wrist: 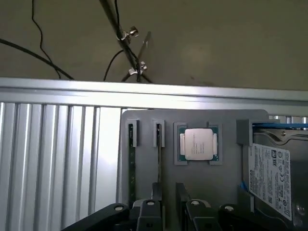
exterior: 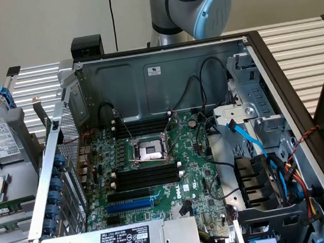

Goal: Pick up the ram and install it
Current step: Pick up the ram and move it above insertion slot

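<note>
The ram (wrist: 159,154), a long, narrow dark-green circuit stick, stands on edge in a slot of the grey plastic parts tray (wrist: 226,168), which leaves its thin upper edge free to pinch. The black two-fingered gripper (wrist: 169,211) hangs close over it, jaws slightly apart and empty. The motherboard's black memory slots (exterior: 147,176) lie bare.

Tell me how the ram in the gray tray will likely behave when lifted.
The ram stands on its thin edge in the gray tray, so it is probably a stiff, light board. Being so thin, it may break if twisted. Only the tray seems to keep it upright, so it could tip in a loose grip.
</note>
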### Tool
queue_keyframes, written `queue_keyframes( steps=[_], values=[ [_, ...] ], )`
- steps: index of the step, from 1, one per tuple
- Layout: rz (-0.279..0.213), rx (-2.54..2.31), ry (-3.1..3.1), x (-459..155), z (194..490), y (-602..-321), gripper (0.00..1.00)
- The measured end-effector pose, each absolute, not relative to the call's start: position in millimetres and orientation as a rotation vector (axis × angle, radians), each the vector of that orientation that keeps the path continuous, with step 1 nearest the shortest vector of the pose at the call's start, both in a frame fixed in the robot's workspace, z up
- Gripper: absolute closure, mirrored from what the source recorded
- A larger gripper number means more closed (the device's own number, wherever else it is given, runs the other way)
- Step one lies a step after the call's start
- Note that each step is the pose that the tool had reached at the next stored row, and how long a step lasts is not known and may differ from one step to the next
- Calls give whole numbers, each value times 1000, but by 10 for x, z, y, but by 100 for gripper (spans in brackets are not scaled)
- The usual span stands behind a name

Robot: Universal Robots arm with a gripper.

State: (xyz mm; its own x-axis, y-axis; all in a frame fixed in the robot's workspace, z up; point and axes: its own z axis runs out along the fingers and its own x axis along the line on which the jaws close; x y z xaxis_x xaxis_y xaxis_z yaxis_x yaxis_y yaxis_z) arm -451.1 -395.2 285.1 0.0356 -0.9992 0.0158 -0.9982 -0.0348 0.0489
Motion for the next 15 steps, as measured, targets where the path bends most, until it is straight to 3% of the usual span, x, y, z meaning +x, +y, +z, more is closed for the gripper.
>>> queue_keyframes(
  steps=[8,15],
  values=[
    [-35,2228,-2149,-4440,2704,-4270,74],
    [-35,2228,-2148,-4165,2576,-4307,74]
  ],
)
